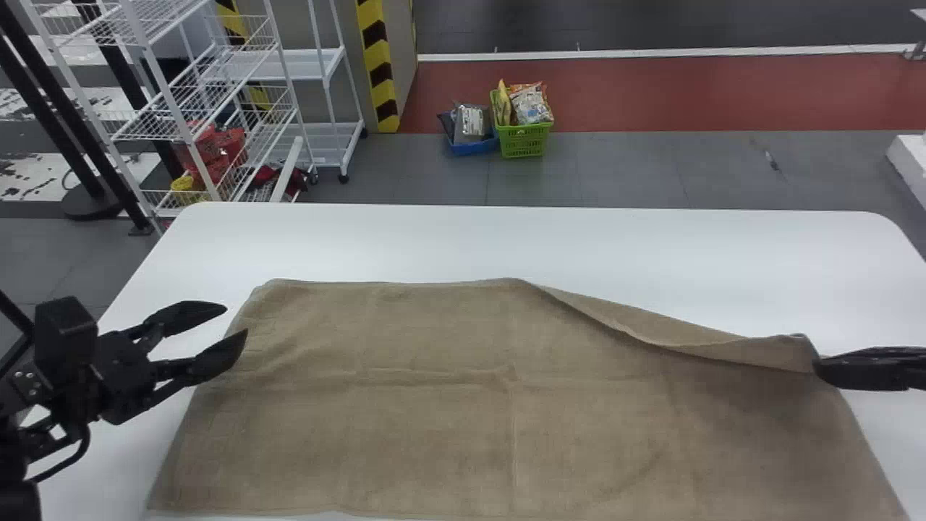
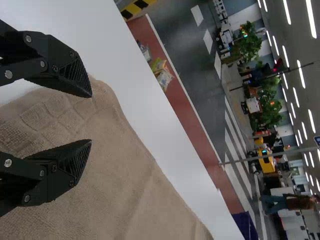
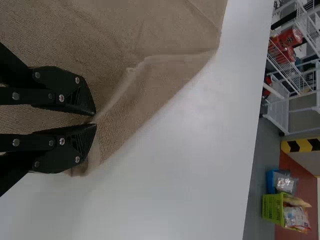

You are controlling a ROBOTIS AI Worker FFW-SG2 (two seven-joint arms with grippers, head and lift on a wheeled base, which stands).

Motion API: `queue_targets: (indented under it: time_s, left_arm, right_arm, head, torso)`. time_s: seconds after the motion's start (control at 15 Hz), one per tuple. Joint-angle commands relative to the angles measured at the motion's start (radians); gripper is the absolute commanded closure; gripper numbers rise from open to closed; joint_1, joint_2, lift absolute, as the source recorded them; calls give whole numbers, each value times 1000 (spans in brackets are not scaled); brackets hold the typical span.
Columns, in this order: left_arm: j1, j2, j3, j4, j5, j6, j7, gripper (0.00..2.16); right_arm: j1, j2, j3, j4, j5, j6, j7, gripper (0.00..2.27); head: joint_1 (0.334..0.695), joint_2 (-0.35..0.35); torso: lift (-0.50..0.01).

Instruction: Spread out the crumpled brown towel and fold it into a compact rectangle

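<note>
The brown towel (image 1: 434, 405) lies spread over the table, its far edge folded over in a narrow flap toward the right corner. At that corner my right gripper (image 1: 821, 365) is shut on the cloth. The right wrist view shows the towel (image 3: 145, 90) pinched between the tips of the right gripper (image 3: 95, 119). My left gripper (image 1: 235, 322) stands open at the towel's left edge, near the far left corner. In the left wrist view, the towel (image 2: 120, 180) lies beneath the open left gripper (image 2: 91, 117), with nothing held between its fingers.
The white table (image 1: 506, 239) extends beyond the towel's far edge. Behind it on the floor are a green basket (image 1: 522, 141) and a blue basket (image 1: 474, 147) holding bags. White wire shelves (image 1: 210, 94) stand beyond the table's far left side.
</note>
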Motion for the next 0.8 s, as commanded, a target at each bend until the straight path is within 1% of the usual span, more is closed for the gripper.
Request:
queue_targets:
  time_s: [0.0, 0.07, 0.13, 0.27, 0.33, 0.4, 0.53, 0.67, 0.73]
  left_arm:
    - [7, 0, 15, -8, 4, -4, -1, 626]
    - [7, -1, 13, -8, 4, -4, -1, 539]
    - [7, -6, 9, -8, 4, 2, 1, 502]
    - [0, -15, -2, -34, 4, 33, 1, 491]
    - [-9, -17, -16, -46, 1, 67, 2, 377]
    - [-19, -18, -33, -49, -12, 91, 8, 309]
    - [-73, -20, -79, -32, -53, 125, 37, 309]
    - [-119, -24, -119, -8, -62, 156, 68, 309]
    - [-138, -27, -140, 2, -93, 162, 83, 309]
  right_arm:
    - [25, -11, -26, -33, -8, 5, 3, 944]
    - [36, -12, -35, -38, -7, 5, 3, 944]
    - [39, -12, -35, -38, -5, 5, 3, 944]
    - [40, -12, -35, -48, -5, 18, 3, 944]
    - [42, -12, -36, -55, -4, 24, 3, 944]
    - [45, -12, -36, -61, -2, 24, 3, 944]
    - [54, -11, -35, -62, 2, 24, 3, 944]
    - [54, -4, -38, -61, -2, 27, 3, 944]
    - [51, -1, -42, -61, -5, 48, 3, 937]
  head:
    - [695, 88]
    - [695, 86]
    - [695, 84]
    - [695, 79]
    - [695, 71]
    - [695, 68]
    - [695, 58]
    - [695, 46]
    - [695, 37]
  torso:
    - [-127]
    - [-127]
    - [-127]
    - [-127]
    - [-127]
    - [-127]
    - [-127]
    - [-127]
    - [-127]
